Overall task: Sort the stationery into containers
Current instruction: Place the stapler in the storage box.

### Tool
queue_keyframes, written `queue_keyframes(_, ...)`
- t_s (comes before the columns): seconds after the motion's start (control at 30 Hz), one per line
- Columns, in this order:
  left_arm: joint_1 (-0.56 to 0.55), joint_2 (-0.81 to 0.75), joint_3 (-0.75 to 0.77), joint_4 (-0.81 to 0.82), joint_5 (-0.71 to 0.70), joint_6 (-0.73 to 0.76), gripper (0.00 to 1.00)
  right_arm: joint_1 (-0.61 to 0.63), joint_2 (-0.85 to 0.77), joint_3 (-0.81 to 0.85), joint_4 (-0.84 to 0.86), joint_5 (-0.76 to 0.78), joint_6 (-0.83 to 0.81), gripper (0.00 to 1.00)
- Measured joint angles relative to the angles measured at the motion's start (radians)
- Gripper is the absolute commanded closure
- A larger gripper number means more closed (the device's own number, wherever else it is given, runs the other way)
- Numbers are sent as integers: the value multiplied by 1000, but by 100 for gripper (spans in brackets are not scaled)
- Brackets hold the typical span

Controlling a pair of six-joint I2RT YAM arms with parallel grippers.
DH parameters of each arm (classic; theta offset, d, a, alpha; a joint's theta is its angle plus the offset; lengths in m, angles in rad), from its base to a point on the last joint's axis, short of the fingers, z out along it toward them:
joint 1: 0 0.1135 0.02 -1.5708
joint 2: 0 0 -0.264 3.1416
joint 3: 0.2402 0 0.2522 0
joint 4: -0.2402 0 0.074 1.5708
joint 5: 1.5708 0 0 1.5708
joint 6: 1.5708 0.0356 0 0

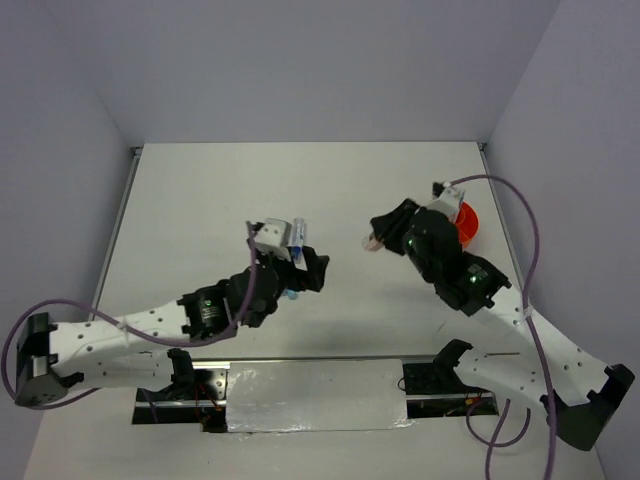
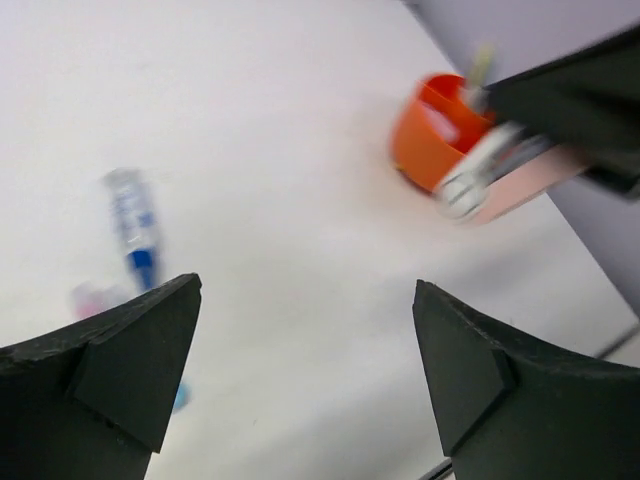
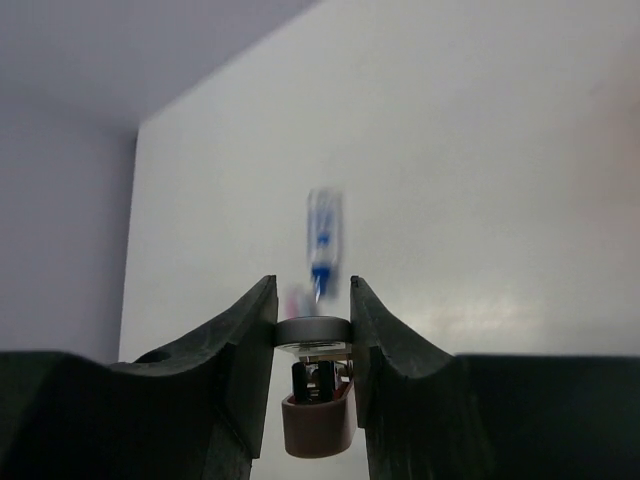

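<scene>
Delivery step, by the look of it. Pinched between the narrowly set jaws of the right gripper (image 3: 312,295): a small pink-brown stationery piece with a silvery collar (image 3: 315,385), lifted clear of the white table (image 1: 200,200). Held to the left of the round bright orange plastic cup (image 2: 415,150), near it but not yet over it. Cup at the far right of the table. Poking up out of it already, a pale yellowish pen end (image 2: 480,68); the rest of the inside too blurred to read.

Left gripper (image 2: 306,300) spread wide, nothing between its fingers, hovering well up over the middle of the table. Just beyond it, lying flat: a clear-barrelled marker with a blue tip and blue print (image 2: 135,235), and beside its blue end a small pink item (image 2: 90,298), smeared past telling. Both well apart from the cup.

Next, probably: carry the held piece rightward above the cup's rim, line it up with a free compartment, then let go. Calls for height enough to clear the rim and the upright pen. On the left side: drop onto the clear marker and close across the barrel, not along it.
</scene>
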Motion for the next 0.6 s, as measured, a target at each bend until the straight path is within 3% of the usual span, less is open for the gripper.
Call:
queue_keyframes(0.13, 33, -151, 119, -447, -153, -247, 1, -216, 117, 146, -27, 99, -43, 100)
queue_keyframes(0.23, 38, -266, 172, -669, -172, -319, 1, -363, 268, 278, -50, 134, -101, 100)
queue_keyframes(0.43, 38, -406, 212, -953, -116, -326, 1, -647, 503, 370, 29, -80, -324, 100)
queue_keyframes(0.6, 38, -478, 188, -1042, -60, -272, 1, -783, 575, 417, 14, -128, -455, 100)
